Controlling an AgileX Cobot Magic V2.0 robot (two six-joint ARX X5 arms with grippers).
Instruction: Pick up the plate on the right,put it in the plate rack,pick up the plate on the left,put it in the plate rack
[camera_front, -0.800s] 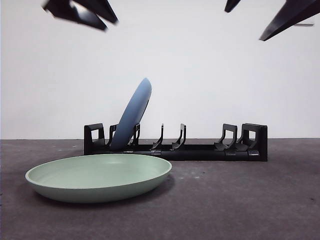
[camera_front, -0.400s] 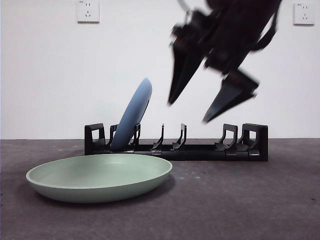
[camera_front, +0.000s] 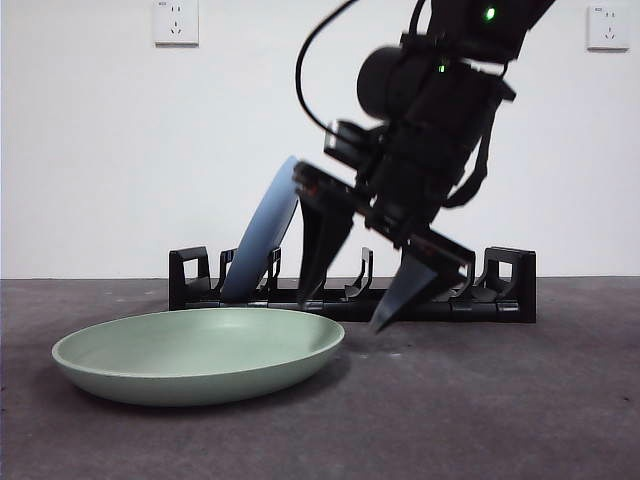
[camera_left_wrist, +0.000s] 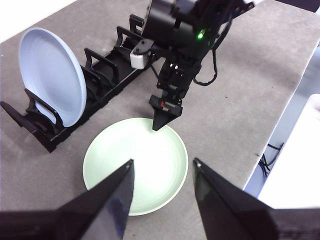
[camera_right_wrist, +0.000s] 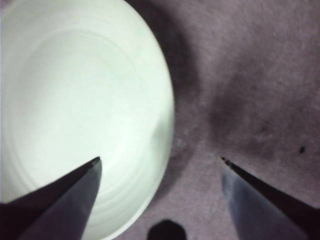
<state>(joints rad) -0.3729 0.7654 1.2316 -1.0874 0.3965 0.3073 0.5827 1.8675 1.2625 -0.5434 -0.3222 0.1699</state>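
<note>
The right end effector (camera_front: 345, 305) hangs low over the right edge of the green plate (camera_front: 198, 354), its jaws spread wide. In the right wrist view one jaw sits above the plate's bowl and the other above the bare counter (camera_right_wrist: 260, 85), so the rim (camera_right_wrist: 167, 125) lies between them; that straddle looks like the set-up for pinching the rim. The plate lies flat on the counter, in front of the plate rack (camera_front: 350, 290) and apart from it.

The blue plate (camera_front: 262, 240) stands in a slot near one end of the rack, leaning on a prong, which keeps it on edge. The slots beside it are free for the green one.

The left end effector (camera_left_wrist: 162, 187) waits well above the scene with its jaws apart, holding nothing.

A shallow rim lying flat gives little to catch, so the lower jaw will likely need to slide under it.
</note>
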